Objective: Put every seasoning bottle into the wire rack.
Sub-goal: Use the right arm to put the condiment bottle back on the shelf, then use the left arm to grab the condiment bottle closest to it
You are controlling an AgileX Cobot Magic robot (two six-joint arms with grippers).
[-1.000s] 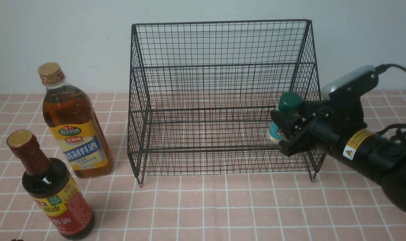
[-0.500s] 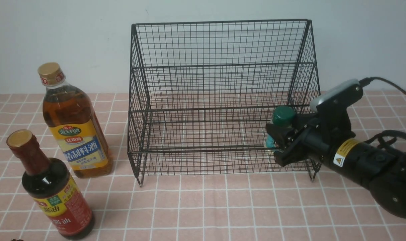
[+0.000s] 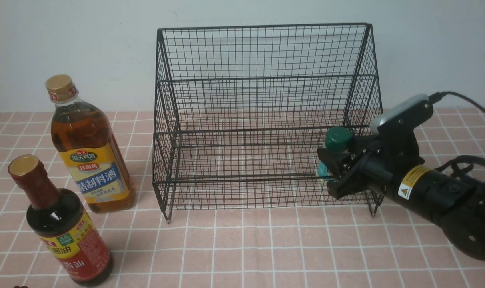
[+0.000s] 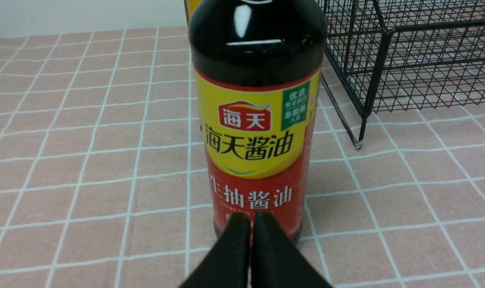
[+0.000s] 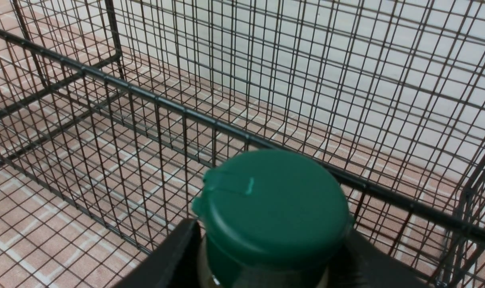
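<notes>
Placing step: right gripper [image 3: 332,172] clamped on the green-capped shaker jar [image 3: 337,140] at the right end of the wire rack [image 3: 262,52] lower tier, next move probably release once seated and back out clear of the mesh; left gripper [image 4: 252,224] pressed together, empty, facing the soy-sauce bottle [image 4: 258,120] on the worktop [image 4: 86,160].

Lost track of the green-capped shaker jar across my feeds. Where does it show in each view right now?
Front view: green-capped shaker jar at the right end of the wire rack, in the right gripper.
Left wrist view: not in it; the soy-sauce bottle fills the middle.
Right wrist view: close up, green cap facing the camera, rack rail behind it.
Shared landmark: the wire rack, visible in all three.
</notes>
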